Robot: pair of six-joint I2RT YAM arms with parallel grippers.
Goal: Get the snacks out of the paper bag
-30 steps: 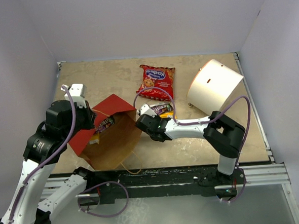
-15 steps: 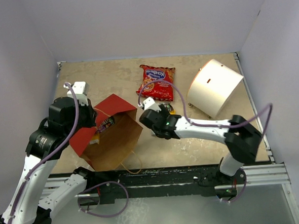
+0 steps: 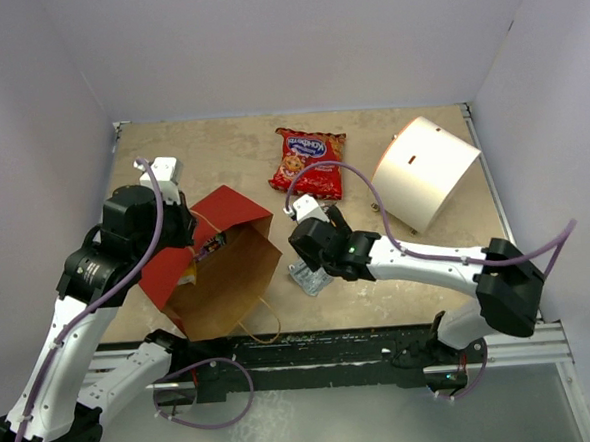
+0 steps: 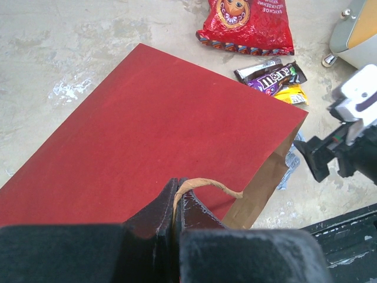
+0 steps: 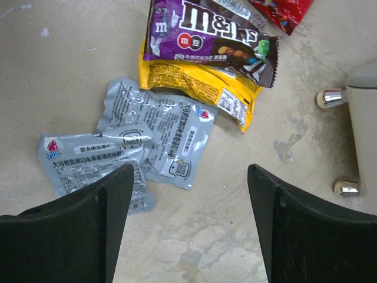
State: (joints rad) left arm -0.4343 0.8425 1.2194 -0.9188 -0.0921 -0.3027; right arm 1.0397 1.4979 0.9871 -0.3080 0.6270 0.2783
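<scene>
The red paper bag [image 3: 219,211] [image 4: 147,118] lies on its side, its brown inside open toward the right. My left gripper [image 4: 175,190] [image 3: 183,246] is shut on its thin brown loop handle [image 4: 206,183]. A dark packet [image 3: 208,246] shows inside the bag's mouth. On the table lie the red cookie bag [image 3: 310,163] [image 4: 250,23], the purple-and-yellow candy packet [image 5: 206,35] [image 4: 272,76] and two silver foil packs [image 5: 159,127] [image 3: 306,277]. My right gripper [image 5: 189,171] [image 3: 308,242] hangs open just above the table beside the foil packs, holding nothing.
A white cylinder [image 3: 424,171] lies on its side at the back right, its small metal feet [image 5: 330,98] close to my right gripper. The bag's second loop handle [image 3: 262,328] hangs over the table's near edge. Walls enclose the table on three sides.
My right gripper has gone from shut to open and moved away from the bag's mouth. The silver packs now lie on the table. The left gripper shifted slightly sideways with the handle.
</scene>
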